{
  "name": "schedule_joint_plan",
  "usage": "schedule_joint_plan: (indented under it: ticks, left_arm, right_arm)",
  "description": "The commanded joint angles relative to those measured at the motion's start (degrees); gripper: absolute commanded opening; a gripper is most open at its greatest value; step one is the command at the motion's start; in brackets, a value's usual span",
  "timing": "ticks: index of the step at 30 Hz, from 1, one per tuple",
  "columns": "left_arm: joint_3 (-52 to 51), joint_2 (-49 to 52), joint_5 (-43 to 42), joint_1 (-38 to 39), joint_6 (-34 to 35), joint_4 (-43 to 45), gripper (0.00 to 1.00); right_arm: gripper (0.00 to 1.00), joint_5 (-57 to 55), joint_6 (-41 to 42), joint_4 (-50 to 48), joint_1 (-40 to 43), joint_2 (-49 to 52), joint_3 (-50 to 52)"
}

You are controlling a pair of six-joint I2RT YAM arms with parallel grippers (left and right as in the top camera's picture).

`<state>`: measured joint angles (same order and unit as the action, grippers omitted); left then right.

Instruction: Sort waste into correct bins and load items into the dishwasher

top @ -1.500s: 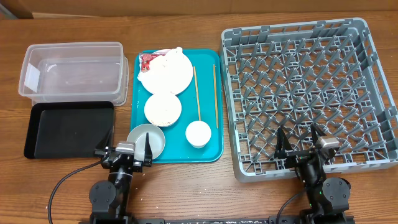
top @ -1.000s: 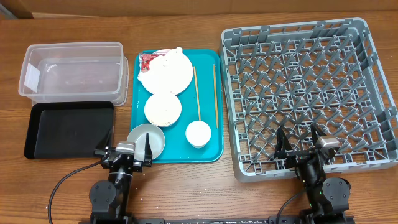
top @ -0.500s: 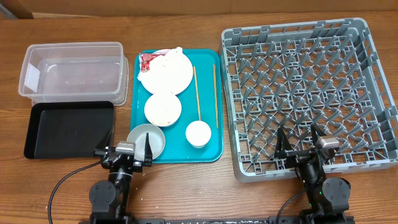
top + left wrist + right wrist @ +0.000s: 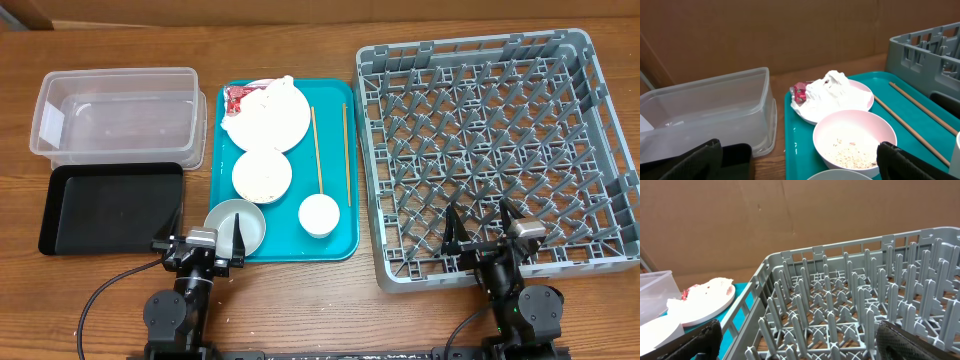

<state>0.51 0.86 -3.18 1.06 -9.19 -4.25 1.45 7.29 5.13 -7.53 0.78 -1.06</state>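
Nothing is being carried right now. The left tool (image 4: 200, 243) is sitting low at the near edge of the table (image 4: 330, 300). Its two fingers are spread wide, with nothing between them. The right tool (image 4: 480, 232) is doing the same on the other side, wide open and holding nothing. It is hanging over the near edge of the grey dish rack (image 4: 500, 120).

All the dirty things are lying on the teal tray (image 4: 300, 245), which is sitting between the two arms. The grey-green bowl (image 4: 237, 222) is lying just beside the left tool. Farther away, the small pink dish (image 4: 262, 175) is holding the rice scraps (image 4: 852, 156). Farthest of all, the pink plate (image 4: 285, 125) is carrying the crumpled napkin (image 4: 832, 86) and its red wrapper (image 4: 800, 93). The white cup (image 4: 319, 214) is standing at the tray's near right. The two chopsticks (image 4: 316, 150) are lying side by side on the right, pointing from near to far.

The clear tub (image 4: 115, 112) and the black tray (image 4: 112, 207) are sitting at the left, so the left arm is looking like the closer one for the waste. The napkin is lying straight out from that tool, past the bowl and the dish. I think the arm is going to need to lift and reach over them. Both arms are sitting folded back and low.
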Motion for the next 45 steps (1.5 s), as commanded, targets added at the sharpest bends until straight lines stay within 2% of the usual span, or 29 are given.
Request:
schedule_joint_plan:
  ticks: [1,32,36,38,41,45]
  left_arm:
    - [-0.24,-0.61,0.63,-0.39,0.42,-0.07,1.00]
    - [-0.24,-0.61,1.68,-0.39,0.17,0.22,1.00]
    - [-0.22,-0.61,-4.02,-0.39,1.77,1.27,1.00]
    - [0.44,-0.61,-7.15,-0.39,4.94,1.25,1.00]
    - [2.95,-0.59,-8.35,-0.39,8.37,1.16,1.00]
    - [9.29,0.28,-8.26,-0.39,8.20,1.03,1.00]
  right_arm:
    - [1.00,-0.31,0.15,-0.42,0.22,-0.61,0.61]
    - [1.00,-0.24,0.15,-1.33,0.22,-0.61,0.59]
    - [1.00,1.53,0.17,-5.18,0.22,-0.61,0.31]
    - [1.00,1.73,0.15,-5.27,0.22,-0.61,-0.98]
    - [1.00,1.70,0.15,-5.27,0.22,-0.61,-3.23]
    - [1.00,1.68,0.13,-4.04,0.22,-0.61,-7.65]
